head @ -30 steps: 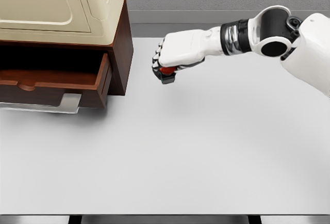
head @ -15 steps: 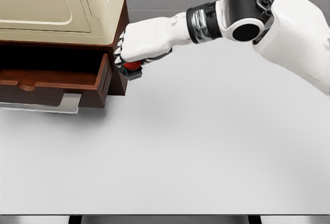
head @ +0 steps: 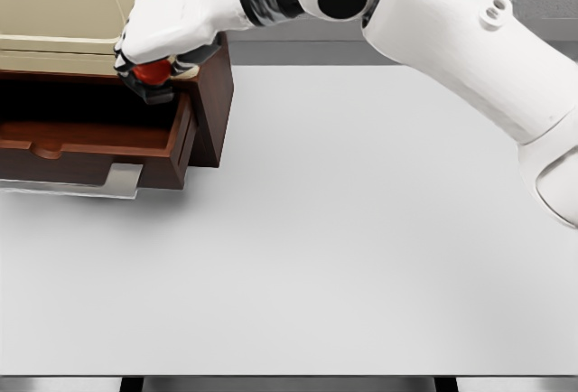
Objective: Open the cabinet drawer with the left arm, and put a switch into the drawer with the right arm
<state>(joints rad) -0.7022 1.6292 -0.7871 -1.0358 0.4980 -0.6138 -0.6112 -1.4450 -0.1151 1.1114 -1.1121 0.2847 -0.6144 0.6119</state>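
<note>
The brown wooden cabinet [head: 215,94] stands at the upper left with a cream appliance on top. Its drawer [head: 99,151] is pulled out toward me, the dark inside showing. My right hand [head: 155,49] reaches across from the right and hovers above the drawer's right end, fingers curled around the switch [head: 153,74], a small black block with a red button. The left arm is out of sight.
The white table [head: 343,229] spreads across the view in front of and to the right of the cabinet. A cream appliance [head: 90,4] sits on the cabinet top. A grey wall runs behind. A pale flat handle is fixed to the drawer's front.
My right hand has carried the switch leftward from the table's middle, past the cabinet's right side, to a spot over the open drawer.
</note>
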